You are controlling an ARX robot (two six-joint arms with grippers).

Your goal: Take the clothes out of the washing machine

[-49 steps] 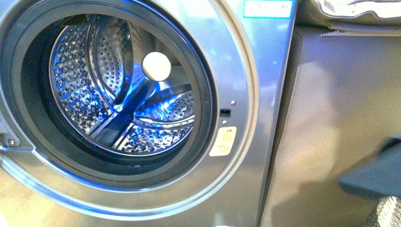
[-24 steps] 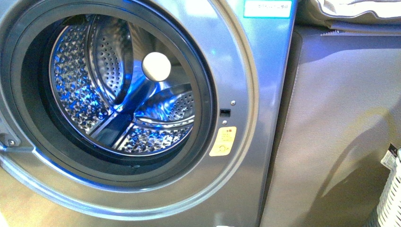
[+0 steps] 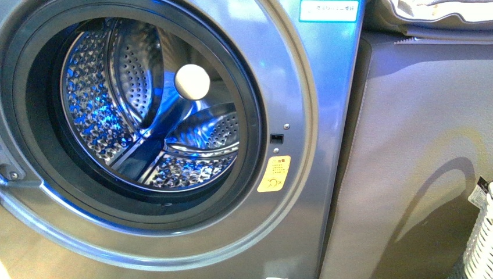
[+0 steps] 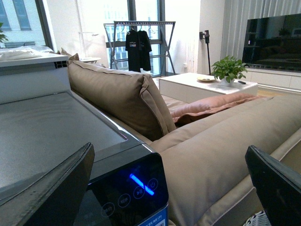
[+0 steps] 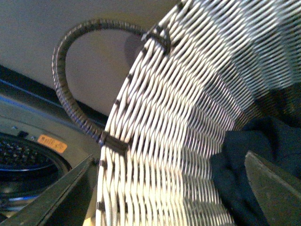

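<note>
The grey washing machine (image 3: pixel 302 87) fills the front view with its porthole open. The perforated steel drum (image 3: pixel 99 110) shows no clothes inside. Its orange-yellow sticker (image 3: pixel 274 173) sits right of the black seal (image 3: pixel 251 104). In the right wrist view the dark navy clothes (image 5: pixel 244 155) lie inside the woven basket (image 5: pixel 160 141). My right gripper (image 5: pixel 174 197) is open and empty over the basket wall, beside the fabric. My left gripper (image 4: pixel 174 197) is open and empty above the machine's lit control panel (image 4: pixel 136 188). Neither gripper shows in the front view.
The basket's white edge (image 3: pixel 481 238) shows at the front view's lower right, beside a grey-brown sofa side (image 3: pixel 407 145). The basket has a dark hoop handle (image 5: pixel 63 89). The left wrist view shows sofa cushions (image 4: pixel 122 94), a low table (image 4: pixel 202 84) and a clothes rack (image 4: pixel 138 42).
A dark shape that showed at the front view's lower right earlier has dropped out of that view. The basket's white edge shows there now. The machine has not changed.
</note>
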